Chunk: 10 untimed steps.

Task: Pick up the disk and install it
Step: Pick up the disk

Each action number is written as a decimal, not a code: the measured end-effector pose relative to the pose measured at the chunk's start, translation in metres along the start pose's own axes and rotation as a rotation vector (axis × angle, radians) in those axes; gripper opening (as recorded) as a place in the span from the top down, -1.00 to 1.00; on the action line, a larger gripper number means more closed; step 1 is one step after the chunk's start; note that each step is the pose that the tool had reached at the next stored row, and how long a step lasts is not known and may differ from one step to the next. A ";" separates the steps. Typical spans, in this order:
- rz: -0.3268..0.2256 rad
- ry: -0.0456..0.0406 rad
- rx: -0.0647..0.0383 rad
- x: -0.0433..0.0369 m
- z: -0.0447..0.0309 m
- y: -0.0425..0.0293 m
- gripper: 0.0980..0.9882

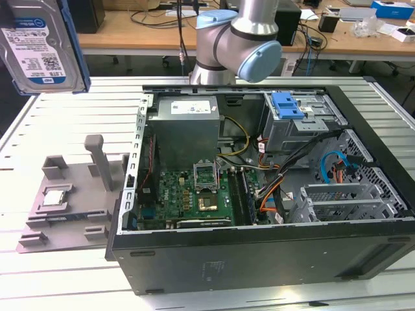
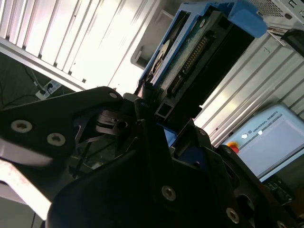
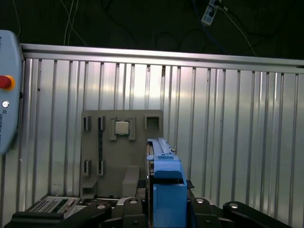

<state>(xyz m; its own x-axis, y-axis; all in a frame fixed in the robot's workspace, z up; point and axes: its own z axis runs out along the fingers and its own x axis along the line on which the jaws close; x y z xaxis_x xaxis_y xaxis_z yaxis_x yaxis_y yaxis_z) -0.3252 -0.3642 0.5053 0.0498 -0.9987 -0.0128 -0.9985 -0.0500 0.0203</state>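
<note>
The disk (image 1: 42, 45), a silver-grey drive with a white-and-blue label in a blue bracket, hangs high in the air at the exterior view's upper left, above the far left of the slatted table. In the second wrist view my gripper (image 2: 164, 116) is shut on the disk (image 2: 190, 61), with a black finger pressed against each side. The first wrist view shows the disk (image 3: 164, 180) edge-on, standing up between my gripper's (image 3: 166, 209) black fingers. The open computer case (image 1: 259, 194) lies at the exterior view's right, apart from the disk.
A grey fixture plate (image 1: 71, 201) with upright posts holds a small square chip (image 1: 55, 196) left of the case. Inside the case sit a blue latch on a grey cage (image 1: 288, 107) and loose cables. The arm's elbow (image 1: 237, 39) rises behind the case. A pendant (image 3: 7, 95) lies beside the table.
</note>
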 end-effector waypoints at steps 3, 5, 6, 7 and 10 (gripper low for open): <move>0.000 -0.0001 0.000 0.0005 -0.0001 -0.0084 0.39; 0.000 0.0000 0.000 0.0010 -0.0004 -0.0199 0.39; 0.000 -0.0001 0.000 0.0011 -0.0004 -0.0225 0.39; 0.000 -0.0001 0.000 0.0013 -0.0005 -0.0266 0.39; 0.000 0.0000 0.000 0.0019 -0.0008 -0.0368 0.39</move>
<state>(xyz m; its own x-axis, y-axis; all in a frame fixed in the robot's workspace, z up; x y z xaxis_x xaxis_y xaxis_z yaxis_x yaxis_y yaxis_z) -0.2884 -0.3643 0.5053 0.0500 -0.9987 -0.0129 -0.9985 -0.0502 0.0203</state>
